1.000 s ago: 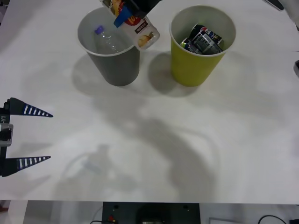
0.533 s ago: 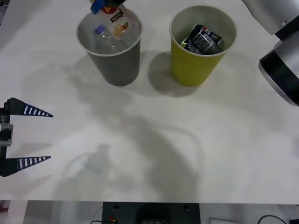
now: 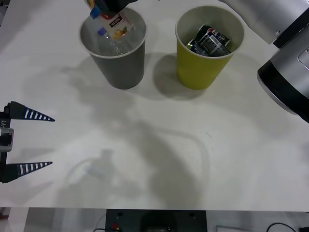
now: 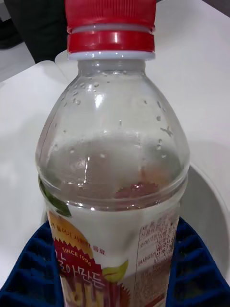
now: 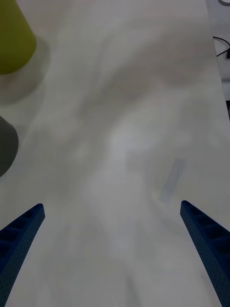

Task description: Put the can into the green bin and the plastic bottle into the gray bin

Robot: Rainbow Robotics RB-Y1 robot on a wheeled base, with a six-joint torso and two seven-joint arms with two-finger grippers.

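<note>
A white table (image 3: 145,159) carries soft gray shadows across its middle. A clear bottle with a blue-purple cap (image 3: 102,33) lies inside 1 of the 2 cups. Black cables (image 5: 219,45) trail beyond the table edge in the left wrist view.

Plastic bottle (image 3: 116,26) over gray bin (image 3: 116,63), seemingly being released.

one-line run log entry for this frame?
right gripper: releasing plastic bottle, over gray bin | left gripper: open, idle at table edge | green bin: holds can
</note>
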